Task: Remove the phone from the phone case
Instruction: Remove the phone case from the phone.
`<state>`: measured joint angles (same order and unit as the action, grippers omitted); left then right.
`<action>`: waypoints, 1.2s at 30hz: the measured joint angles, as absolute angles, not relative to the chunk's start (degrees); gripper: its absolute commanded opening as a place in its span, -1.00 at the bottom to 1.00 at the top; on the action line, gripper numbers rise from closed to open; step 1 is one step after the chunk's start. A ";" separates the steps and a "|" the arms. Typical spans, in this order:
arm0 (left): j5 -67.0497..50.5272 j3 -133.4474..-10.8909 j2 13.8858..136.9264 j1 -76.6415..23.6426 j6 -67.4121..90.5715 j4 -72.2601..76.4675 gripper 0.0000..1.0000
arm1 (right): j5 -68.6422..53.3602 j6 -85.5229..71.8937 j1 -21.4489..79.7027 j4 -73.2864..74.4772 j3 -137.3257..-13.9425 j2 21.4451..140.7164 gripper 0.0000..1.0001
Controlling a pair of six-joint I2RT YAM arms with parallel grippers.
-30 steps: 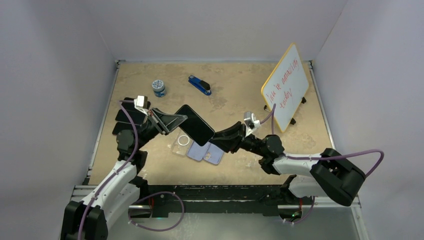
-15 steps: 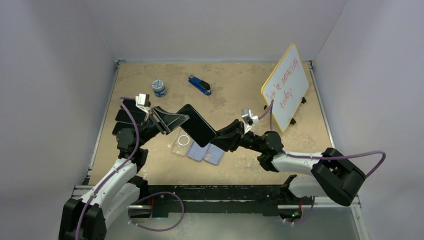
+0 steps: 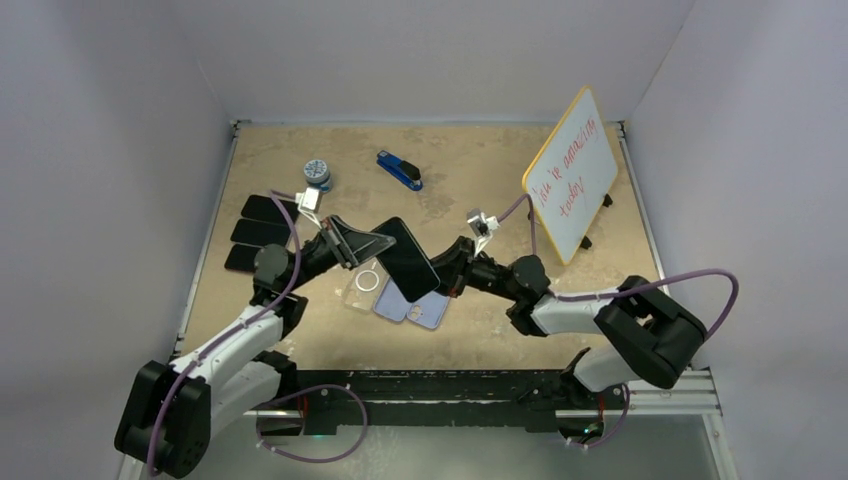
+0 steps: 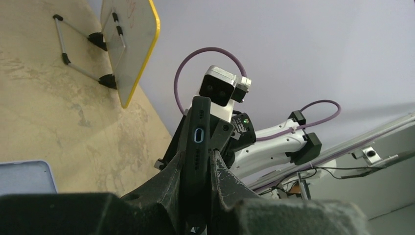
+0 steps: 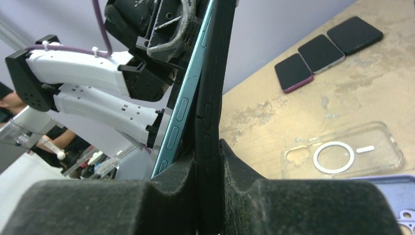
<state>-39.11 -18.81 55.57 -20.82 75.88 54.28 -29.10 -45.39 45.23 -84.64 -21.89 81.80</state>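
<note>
The left gripper is clamped shut on the upper end of the teal-edged smartphone (charging port facing its own camera), with the arm reaching in from 7 o'clock. The right gripper, coming low from 4 o'clock, has its fingers pinched on the black rubbery phone case. The teal edge stands slightly off the case. The pair hangs above the table's centre, with a clear plastic case at its 7 o'clock.

The left gripper has carried the phone toward 4 o'clock and stood it steeper. The right gripper, clamped on the phone case, has swung its wrist toward 10 o'clock (the whole arm followed). Three spare phones at 9 o'clock are now uncovered.
</note>
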 measured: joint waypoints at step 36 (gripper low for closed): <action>-23.99 -24.21 56.47 -23.62 66.96 17.67 0.33 | -6.83 -59.57 45.63 -83.22 -20.10 93.89 -1.00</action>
<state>-23.99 -24.21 56.47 -23.62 66.96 17.67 -6.83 -59.57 45.63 -83.22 -20.10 93.89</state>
